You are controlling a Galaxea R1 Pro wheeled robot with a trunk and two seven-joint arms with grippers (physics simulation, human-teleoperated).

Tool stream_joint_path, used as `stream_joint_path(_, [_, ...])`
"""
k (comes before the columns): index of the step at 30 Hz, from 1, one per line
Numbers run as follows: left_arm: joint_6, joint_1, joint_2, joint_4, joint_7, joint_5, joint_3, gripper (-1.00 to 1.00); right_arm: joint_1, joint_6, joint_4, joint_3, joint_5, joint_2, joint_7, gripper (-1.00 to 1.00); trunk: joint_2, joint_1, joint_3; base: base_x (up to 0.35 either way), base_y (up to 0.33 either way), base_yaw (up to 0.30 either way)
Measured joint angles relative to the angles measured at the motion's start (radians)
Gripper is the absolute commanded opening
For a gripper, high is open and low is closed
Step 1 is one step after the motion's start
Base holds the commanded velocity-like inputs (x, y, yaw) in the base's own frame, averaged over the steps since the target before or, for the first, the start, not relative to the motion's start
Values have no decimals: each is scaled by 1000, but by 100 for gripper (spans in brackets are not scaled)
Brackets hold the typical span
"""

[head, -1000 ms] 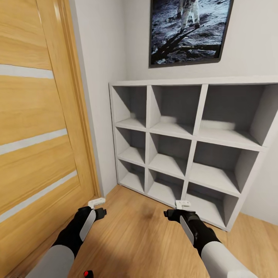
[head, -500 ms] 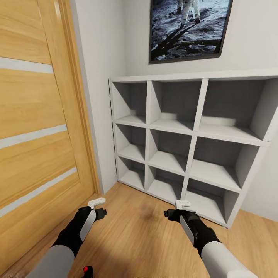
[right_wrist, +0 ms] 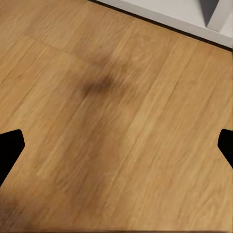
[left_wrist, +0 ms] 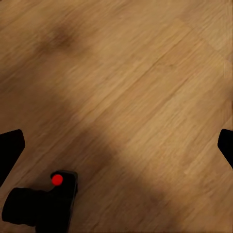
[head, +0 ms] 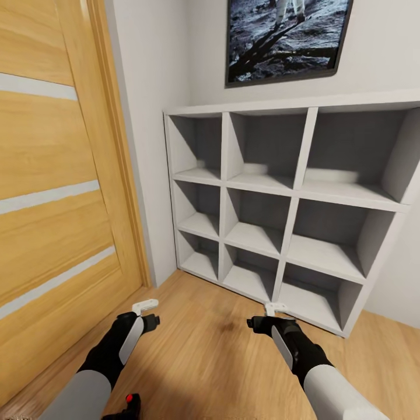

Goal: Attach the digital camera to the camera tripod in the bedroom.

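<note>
The digital camera point(head: 130, 403), black with a red button on top, lies on the wood floor at the bottom edge of the head view, near my left forearm. In the left wrist view the digital camera point(left_wrist: 42, 204) sits on the floor beside one fingertip, apart from it. My left gripper point(head: 150, 315) hangs open over bare floor, and its dark fingertips point(left_wrist: 9, 148) stand wide apart. My right gripper point(head: 259, 319) is open too, with nothing between its fingertips point(right_wrist: 9, 145). The camera tripod is out of view.
A wooden door point(head: 52, 192) with pale stripes stands close on the left. A grey cube shelf point(head: 303, 192) with bare compartments stands ahead against the light grey wall, under a framed moon photo point(head: 286, 41). Wood floor point(head: 204, 350) stretches between the arms.
The whole head view has shifted: shelf, picture and digital camera sit slightly higher in the frame, so the camera moved. Both arms hold the same pose.
</note>
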Motion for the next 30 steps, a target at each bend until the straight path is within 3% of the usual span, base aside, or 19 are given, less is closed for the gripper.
stream_joint_path(13, [-2,0,34,4,0,1,1,100,0,-2,0,-5,-1,2,0,100,-3,6,-50,0,0,0])
stream_joint_path(30, [-2,0,36,4,1,0,-2,100,0,2,-4,3,-2,-2,4,100,-7,13,-116,0,0,0])
